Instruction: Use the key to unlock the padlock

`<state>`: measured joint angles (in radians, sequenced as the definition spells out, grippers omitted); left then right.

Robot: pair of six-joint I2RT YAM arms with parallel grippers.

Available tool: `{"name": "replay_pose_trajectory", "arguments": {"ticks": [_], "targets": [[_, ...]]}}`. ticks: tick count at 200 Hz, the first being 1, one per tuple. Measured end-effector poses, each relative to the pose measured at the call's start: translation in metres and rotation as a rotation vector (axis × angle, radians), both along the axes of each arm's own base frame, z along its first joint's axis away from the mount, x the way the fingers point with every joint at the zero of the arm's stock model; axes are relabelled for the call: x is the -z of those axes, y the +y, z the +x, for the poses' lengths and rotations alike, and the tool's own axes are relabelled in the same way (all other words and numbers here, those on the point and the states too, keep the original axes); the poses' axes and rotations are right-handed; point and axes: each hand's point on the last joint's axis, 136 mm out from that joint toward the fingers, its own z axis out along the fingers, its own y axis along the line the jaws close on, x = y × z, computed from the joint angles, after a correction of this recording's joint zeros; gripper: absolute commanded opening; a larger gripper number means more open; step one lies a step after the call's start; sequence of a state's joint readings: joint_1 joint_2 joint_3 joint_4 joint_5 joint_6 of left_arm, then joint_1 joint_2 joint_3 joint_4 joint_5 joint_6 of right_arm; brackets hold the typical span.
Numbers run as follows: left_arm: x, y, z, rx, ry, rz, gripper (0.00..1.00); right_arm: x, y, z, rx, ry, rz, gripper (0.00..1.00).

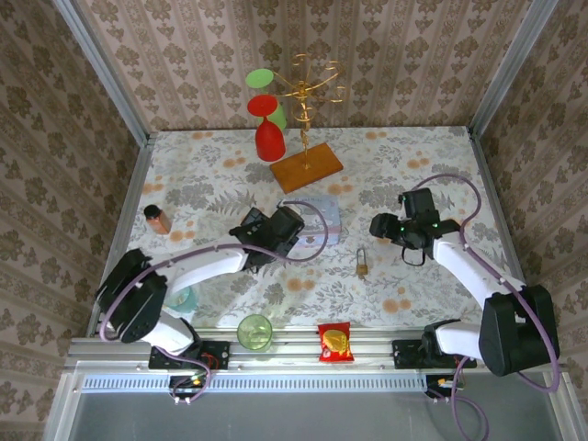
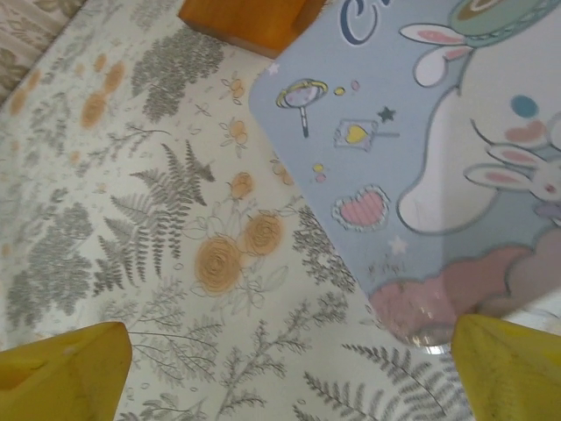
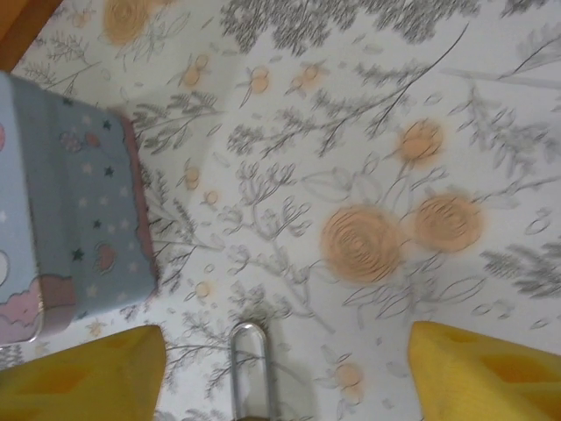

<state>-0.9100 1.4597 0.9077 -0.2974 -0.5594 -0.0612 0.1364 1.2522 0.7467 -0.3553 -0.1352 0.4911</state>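
Seeing yellow fingertips (image 2: 61,373) closest of all, belonging to the left claw (image 2: 285,377). Standing wide apart, hovering over the near-left corner of the tin box (image 2: 421,132), one tip overlapping that corner in the wrist view. Seeing much the same of the right claw (image 3: 285,377): fingers spread apart, hanging just right of the tin box and gripping nothing.

Finding the floral worktop (image 1: 413,165) spreading under everything. Finding the tin box lying flat at its middle, pastel blue with a rabbit picture on the lid. Finding the gold wire rack (image 1: 306,152) standing on its wooden base just behind the tin box. Finding a red glass (image 1: 269,140) and a green glass (image 1: 261,78) behind and left of the tin box, close beside the rack. Finding a red snack packet (image 1: 334,341) and a green cup (image 1: 254,331) well in front of the tin box. Finding a small brown bottle (image 1: 157,219) standing well left of the tin box.

Finding the padlock (image 1: 362,263) lying on the cloth in front and right of the tin box, near it but not touching. Glimpsing only its silver shackle in the right wrist view, between the two yellow fingers and untouched by either.
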Motion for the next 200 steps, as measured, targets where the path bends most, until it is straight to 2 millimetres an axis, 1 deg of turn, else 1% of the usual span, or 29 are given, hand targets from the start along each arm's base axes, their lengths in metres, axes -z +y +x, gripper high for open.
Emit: {"name": "replay_pose_trajectory", "arguments": {"ticks": [3, 10, 23, 30, 36, 47, 55, 62, 68, 75, 79, 81, 88, 100, 107, 118, 142, 157, 167, 178, 200], "targets": [[-0.001, 0.001, -0.001, -0.001, 0.003, -0.015, 1.00, 0.000, -0.003, 0.001, 0.006, -0.003, 0.000, 0.87], [-0.007, 0.002, -0.003, 0.001, -0.001, -0.047, 1.00, -0.003, -0.009, 0.004, 0.020, -0.016, -0.005, 0.93], [-0.024, 0.009, -0.002, -0.016, -0.037, -0.113, 1.00, -0.009, -0.022, 0.008, 0.046, -0.049, -0.035, 0.97], [-0.034, 0.019, 0.002, -0.048, -0.070, -0.152, 1.00, -0.014, -0.030, 0.010, 0.060, -0.072, -0.069, 0.98], [-0.042, 0.030, 0.006, -0.081, -0.097, -0.186, 1.00, -0.018, -0.037, 0.012, 0.075, -0.097, -0.104, 0.99], [-0.051, 0.063, 0.016, -0.166, -0.153, -0.237, 1.00, -0.028, -0.050, 0.017, 0.099, -0.166, -0.182, 1.00], [-0.051, 0.088, 0.024, -0.230, -0.189, -0.250, 1.00, -0.035, -0.061, 0.022, 0.122, -0.232, -0.248, 1.00], [-0.048, 0.110, 0.028, -0.287, -0.212, -0.244, 1.00, -0.035, -0.069, 0.025, 0.134, -0.279, -0.299, 1.00], [-0.042, 0.128, 0.031, -0.332, -0.224, -0.230, 1.00, -0.031, -0.075, 0.026, 0.143, -0.307, -0.333, 1.00], [-0.034, 0.146, 0.034, -0.377, -0.225, -0.217, 1.00, -0.023, -0.082, 0.027, 0.150, -0.336, -0.372, 1.00], [-0.029, 0.154, 0.035, -0.397, -0.222, -0.212, 1.00, -0.015, -0.086, 0.025, 0.151, -0.339, -0.392, 1.00], [-0.026, 0.161, 0.036, -0.418, -0.216, -0.207, 1.00, -0.011, -0.087, 0.025, 0.151, -0.337, -0.400, 1.00], [-0.016, 0.179, 0.038, -0.465, -0.197, -0.206, 1.00, 0.003, -0.092, 0.023, 0.152, -0.338, -0.425, 1.00], [-0.009, 0.211, 0.043, -0.548, -0.206, -0.213, 1.00, 0.026, -0.098, 0.018, 0.142, -0.304, -0.457, 1.00], [-0.009, 0.224, 0.046, -0.576, -0.234, -0.220, 1.00, 0.031, -0.100, 0.019, 0.140, -0.301, -0.466, 1.00], [-0.005, 0.232, 0.051, -0.575, -0.266, -0.220, 1.00, 0.029, -0.100, 0.026, 0.142, -0.337, -0.474, 1.00], [0.020, 0.239, 0.062, -0.559, -0.240, -0.206, 1.00, 0.002, -0.100, 0.046, 0.170, -0.496, -0.478, 1.00], [0.032, 0.244, 0.065, -0.554, -0.240, -0.230, 1.00, -0.005, -0.101, 0.055, 0.182, -0.558, -0.479, 1.00], [0.035, 0.247, 0.065, -0.549, -0.257, -0.263, 1.00, -0.003, -0.100, 0.060, 0.178, -0.577, -0.475, 1.00], [0.036, 0.250, 0.066, -0.541, -0.274, -0.298, 1.00, 0.004, -0.099, 0.062, 0.171, -0.577, -0.474, 1.00], [0.032, 0.249, 0.078, -0.508, -0.301, -0.355, 1.00, 0.019, -0.096, 0.063, 0.147, -0.563, -0.473, 1.00]]}}
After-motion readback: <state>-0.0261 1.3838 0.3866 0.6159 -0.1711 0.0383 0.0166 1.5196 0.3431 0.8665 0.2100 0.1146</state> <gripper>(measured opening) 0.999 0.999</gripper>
